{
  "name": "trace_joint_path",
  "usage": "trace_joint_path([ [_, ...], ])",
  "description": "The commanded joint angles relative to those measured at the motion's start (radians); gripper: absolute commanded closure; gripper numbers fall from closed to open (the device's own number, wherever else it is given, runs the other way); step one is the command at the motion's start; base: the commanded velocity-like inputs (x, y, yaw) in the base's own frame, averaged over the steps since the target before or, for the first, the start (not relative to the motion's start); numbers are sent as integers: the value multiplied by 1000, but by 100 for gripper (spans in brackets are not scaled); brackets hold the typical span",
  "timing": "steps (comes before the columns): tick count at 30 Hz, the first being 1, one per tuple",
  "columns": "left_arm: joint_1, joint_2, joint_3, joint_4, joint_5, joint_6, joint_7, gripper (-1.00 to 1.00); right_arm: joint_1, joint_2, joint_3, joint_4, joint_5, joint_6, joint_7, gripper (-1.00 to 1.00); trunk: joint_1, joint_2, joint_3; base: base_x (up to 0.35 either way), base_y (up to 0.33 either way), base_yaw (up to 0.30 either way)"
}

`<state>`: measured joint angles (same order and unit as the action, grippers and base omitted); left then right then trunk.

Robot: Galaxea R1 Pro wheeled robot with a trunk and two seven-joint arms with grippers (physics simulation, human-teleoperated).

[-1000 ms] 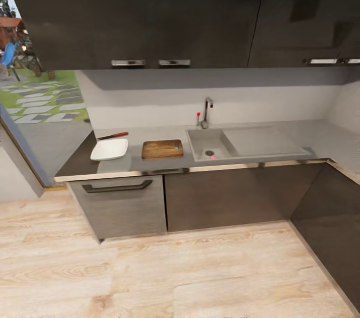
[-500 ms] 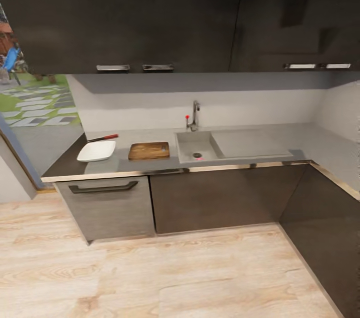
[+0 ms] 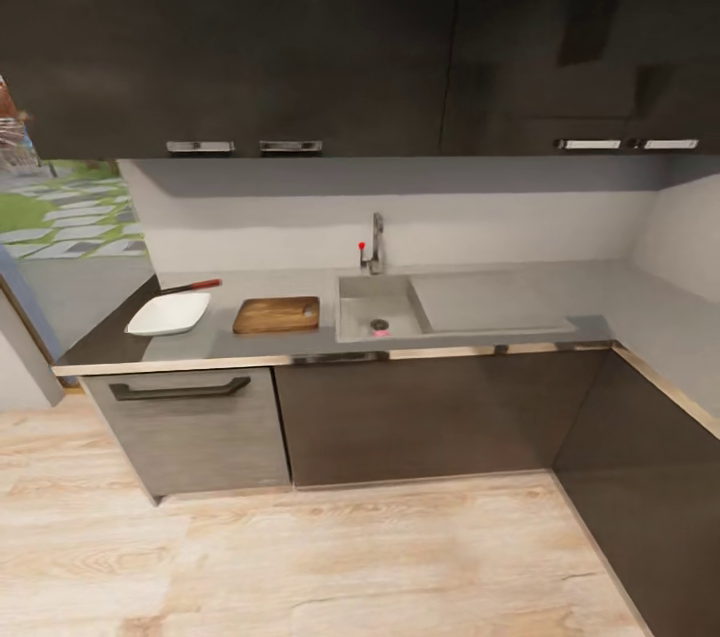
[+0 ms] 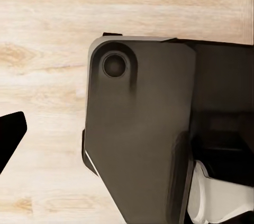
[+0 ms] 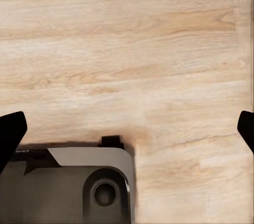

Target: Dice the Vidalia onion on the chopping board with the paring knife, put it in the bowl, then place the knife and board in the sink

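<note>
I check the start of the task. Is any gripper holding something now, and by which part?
Nothing is held. In the right wrist view the dark fingers stand wide apart over bare wooden floor. The paring knife lies on the countertop.

I see a smooth grey bench (image 3: pixel 480 289) with a faint sheen, a matt steel sink (image 3: pixel 372 302) and a grained brown wooden chopping board (image 3: pixel 277 314). The wall cabinets (image 3: pixel 300 27) look glossy black, the floor (image 3: pixel 350 557) pale grained wood.
</note>
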<state>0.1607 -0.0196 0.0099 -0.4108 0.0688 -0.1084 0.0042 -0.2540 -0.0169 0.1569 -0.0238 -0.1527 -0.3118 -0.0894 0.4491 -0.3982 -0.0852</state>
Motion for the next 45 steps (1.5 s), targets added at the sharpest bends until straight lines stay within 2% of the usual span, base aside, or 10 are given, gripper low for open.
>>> trace_joint_path([
  [1,0,0,1,-2,7,-1,0,-100,-1,0,9,0,-9,-3,-1,-100,1,-2,0,167,-293,70],
  [13,0,0,1,-2,8,-1,0,-100,-1,0,9,0,-8,-2,-1,-100,1,-2,16,167,-293,61],
  [25,0,0,1,-1,8,-1,0,-100,-1,-1,10,1,-7,-1,-1,-100,1,-2,18,154,-293,5],
  [35,0,1,1,-9,5,-2,0,-100,-1,-1,10,1,-7,-3,-1,-100,1,-2,18,23,-245,0],
  [38,-3,1,1,-56,4,-1,1,-100,-1,0,10,1,-7,-3,-1,-100,1,-2,18,1,-31,0],
  [42,-15,0,1,-192,1,27,2,-100,-1,2,10,0,-7,-3,-1,-100,1,-2,18,0,-9,0],
  [43,-32,-2,0,-279,1,98,2,-100,-1,3,10,0,-7,-3,-1,-100,1,-2,18,0,-2,0],
  [45,-53,-4,0,-341,1,174,1,-100,-1,3,9,-1,-7,-3,-1,-100,1,-2,18,0,-1,0],
])
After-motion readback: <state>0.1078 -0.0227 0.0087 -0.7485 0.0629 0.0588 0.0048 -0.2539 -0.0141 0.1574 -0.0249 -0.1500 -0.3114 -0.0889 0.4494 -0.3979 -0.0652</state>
